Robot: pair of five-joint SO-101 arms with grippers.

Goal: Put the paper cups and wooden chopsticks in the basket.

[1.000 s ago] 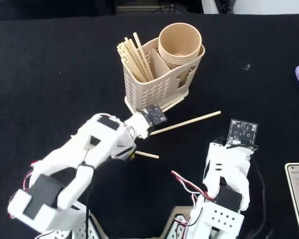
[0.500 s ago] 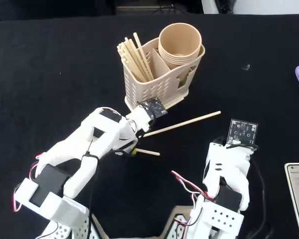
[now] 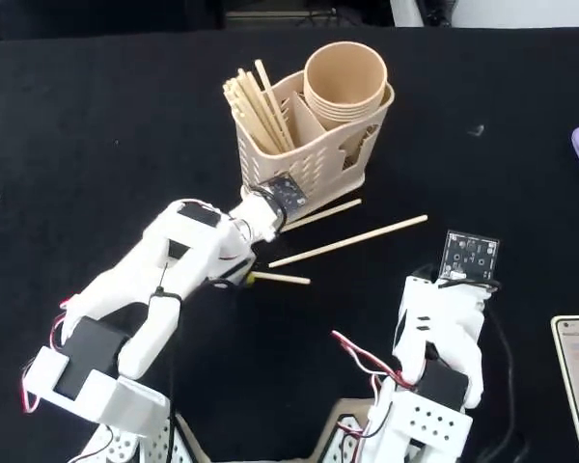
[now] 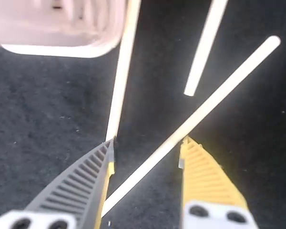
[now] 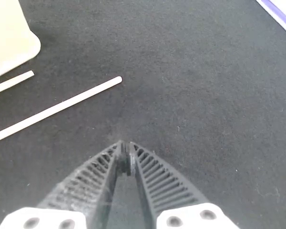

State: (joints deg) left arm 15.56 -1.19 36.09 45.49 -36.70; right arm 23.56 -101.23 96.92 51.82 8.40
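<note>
The left arm (image 3: 179, 265) has pushed in against the basket (image 3: 299, 174) and nudged it back a touch. The left gripper (image 4: 145, 142) gapes wide, straddling one loose chopstick (image 4: 195, 120). The right gripper (image 5: 125, 153) is pressed together on nothing, well short of the basket. Inside the basket are one stack of paper cups (image 3: 345, 82) and a bundle of chopsticks (image 3: 259, 101). Three loose chopsticks (image 3: 347, 242) lie just in front of it!

Matt, finely napped black cloth table cover (image 3: 96, 125), smooth slotted beige plastic basket (image 3: 304, 178), matt tan paper cups (image 3: 345, 72), pale bare-wood chopsticks (image 3: 348, 241), semi-gloss white plastic arm shells (image 3: 188, 251), ribbed grey and yellow plastic fingers (image 4: 205, 171)
</note>
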